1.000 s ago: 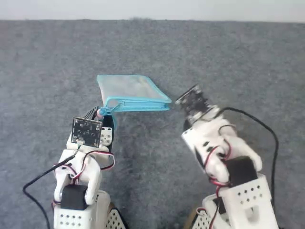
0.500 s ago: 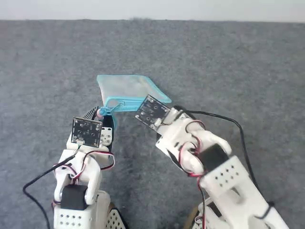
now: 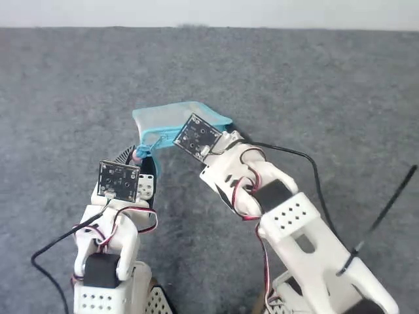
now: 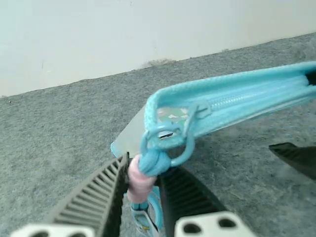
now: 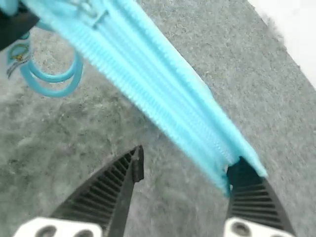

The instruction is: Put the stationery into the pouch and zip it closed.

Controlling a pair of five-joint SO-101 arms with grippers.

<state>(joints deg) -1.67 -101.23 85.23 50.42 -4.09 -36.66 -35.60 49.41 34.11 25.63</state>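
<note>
Shift since a second ago: right arm across from beside the pouch's [image 3: 171,118] right end to over its near right corner, wrist now hiding that corner in the high view. Pouch outline altered too, once flat and squared, now with the far edge bowed and the right end bunched up. Left arm and its grip as before.

Right gripper [image 5: 187,160] released, fingers spread wide, one on each side of the zip edge [image 5: 148,94], the pouch's end corner touching one finger [image 5: 249,195]. Left gripper [image 4: 143,170] clenched on the pull [image 4: 141,173], a pink and blue knotted cord, with a blue ring [image 4: 168,143] just above it hooked to the slider. Slider at the left gripper's end of the zip [image 4: 247,98]; whether the teeth are meshed along the whole length, hard to tell.

Small printed tag [image 4: 143,224] hanging under the pull between the fingers, print too small to read.

Pouch pale blue with a see-through mesh side, near the middle of the table [image 3: 314,78], slightly toward the left edge. Table covered in grey felt-like fabric. Plain white wall [image 3: 209,13] along the far edge.
</note>
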